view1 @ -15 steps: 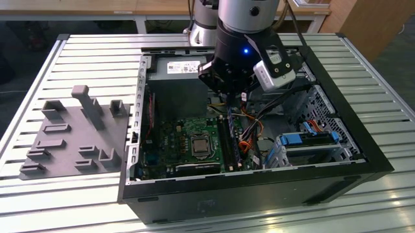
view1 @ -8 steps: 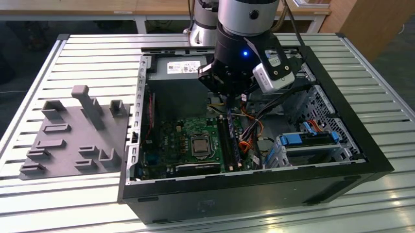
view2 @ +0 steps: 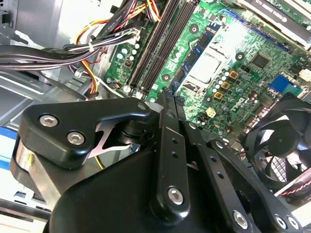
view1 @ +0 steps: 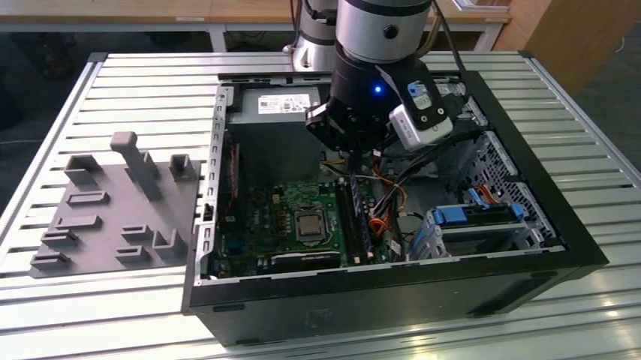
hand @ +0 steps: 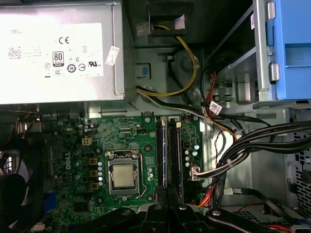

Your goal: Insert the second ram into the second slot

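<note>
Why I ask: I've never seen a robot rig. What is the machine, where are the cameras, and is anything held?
The machine is a robot arm reaching down into an open computer case that lies on a slatted metal table. The exterior view looks on from outside; at the exterior view's left a grey holder block rests on the table beside the case. Both wrist views come from cameras riding on the arm, looking into the case. In the second wrist view the black hand hangs above the green motherboard, close to the long dark memory slots. The first wrist view also shows the silver power supply. Whether the hand holds anything cannot be told.
</note>
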`<action>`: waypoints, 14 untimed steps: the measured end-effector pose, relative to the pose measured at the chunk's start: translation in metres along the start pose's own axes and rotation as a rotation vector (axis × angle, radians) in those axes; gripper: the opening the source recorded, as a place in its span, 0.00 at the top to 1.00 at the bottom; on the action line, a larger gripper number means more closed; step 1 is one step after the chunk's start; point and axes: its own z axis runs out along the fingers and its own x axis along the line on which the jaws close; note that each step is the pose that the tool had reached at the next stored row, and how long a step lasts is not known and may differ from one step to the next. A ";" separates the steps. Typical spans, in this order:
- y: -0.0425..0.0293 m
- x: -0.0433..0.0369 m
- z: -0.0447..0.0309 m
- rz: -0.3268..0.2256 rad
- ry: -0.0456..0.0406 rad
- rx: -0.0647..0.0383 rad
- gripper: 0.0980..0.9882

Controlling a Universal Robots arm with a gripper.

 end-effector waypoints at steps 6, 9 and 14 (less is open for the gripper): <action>-0.0001 0.0001 0.0038 -0.005 0.0042 0.000 0.98; -0.0002 0.0001 0.0053 -0.007 0.0065 0.000 0.98; -0.0004 0.0001 0.0087 -0.009 0.0129 0.001 0.98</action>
